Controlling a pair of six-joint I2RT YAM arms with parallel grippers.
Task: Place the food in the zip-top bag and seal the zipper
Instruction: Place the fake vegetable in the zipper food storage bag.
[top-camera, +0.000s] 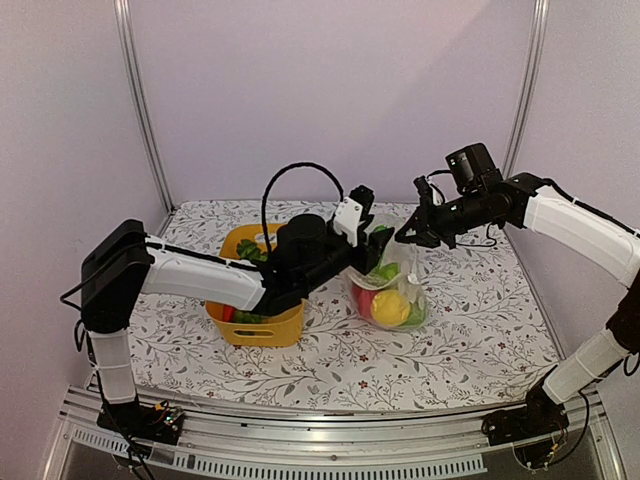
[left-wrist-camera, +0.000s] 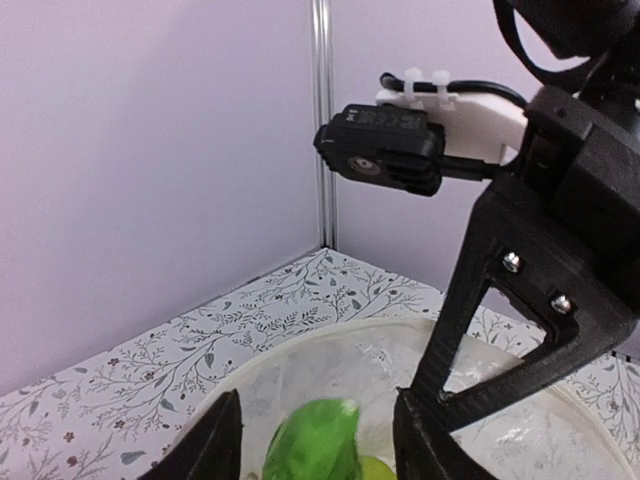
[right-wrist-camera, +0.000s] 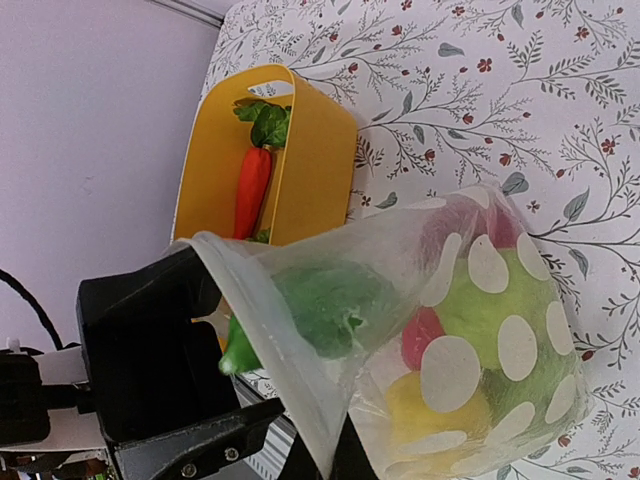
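Observation:
The zip-top bag (top-camera: 392, 290), clear with white dots, stands on the table holding yellow, red and green food. My right gripper (top-camera: 410, 235) is shut on the bag's mouth edge and holds it up; in the right wrist view (right-wrist-camera: 325, 465) the zipper strip (right-wrist-camera: 255, 310) runs up from its fingers. My left gripper (top-camera: 378, 240) is at the open mouth. Its jaws (left-wrist-camera: 318, 455) are open, with a blurred green piece (left-wrist-camera: 310, 430) between them over the bag's rim (left-wrist-camera: 330, 345). That green piece (right-wrist-camera: 235, 350) pokes out at the mouth. A carrot (right-wrist-camera: 252, 190) lies in the tub.
The yellow tub (top-camera: 255, 325) stands left of the bag, under my left arm, with green and red pieces inside. It also shows in the right wrist view (right-wrist-camera: 320, 160). The right arm's wrist camera (left-wrist-camera: 385, 150) hangs close above the left gripper. Purple walls enclose the table.

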